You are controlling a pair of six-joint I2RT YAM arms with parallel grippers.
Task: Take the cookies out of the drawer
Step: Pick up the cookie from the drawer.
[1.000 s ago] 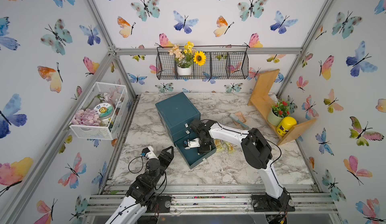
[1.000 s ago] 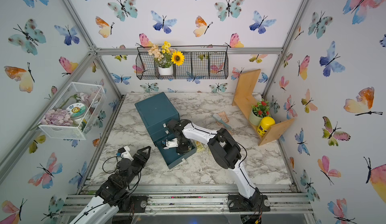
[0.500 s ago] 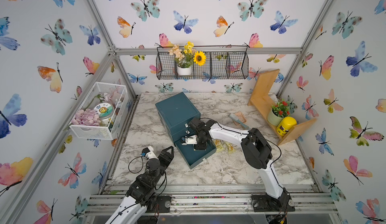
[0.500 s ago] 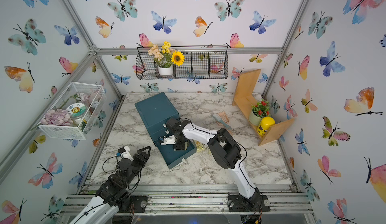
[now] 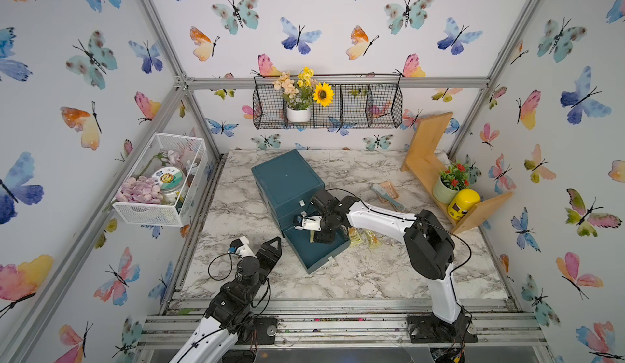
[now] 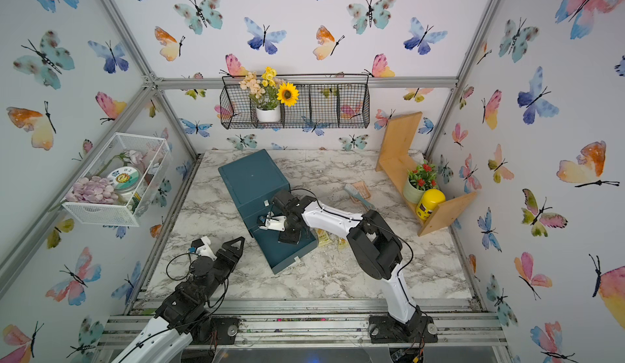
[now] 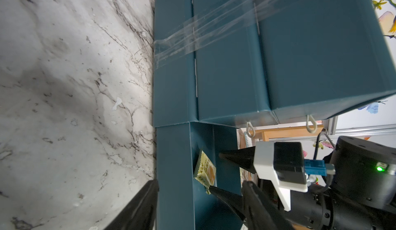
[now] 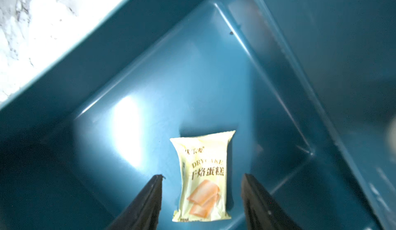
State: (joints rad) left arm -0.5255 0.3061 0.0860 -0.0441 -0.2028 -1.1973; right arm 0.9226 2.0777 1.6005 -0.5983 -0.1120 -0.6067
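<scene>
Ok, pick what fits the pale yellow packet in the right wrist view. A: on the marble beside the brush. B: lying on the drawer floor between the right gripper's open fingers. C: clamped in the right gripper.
B: the packet lies flat on the drawer floor, with the right gripper open and its fingers spread either side of it.

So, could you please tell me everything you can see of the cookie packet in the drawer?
The cookie packet is a small, pale yellow, glossy pouch with crimped ends, brown lettering reading DRYCAKE and a picture of orange slices. It looks sealed and lies flat on the floor of the open teal drawer, with nothing else seen beside it. The right gripper has its open jaws either side of it, not gripping.
</scene>
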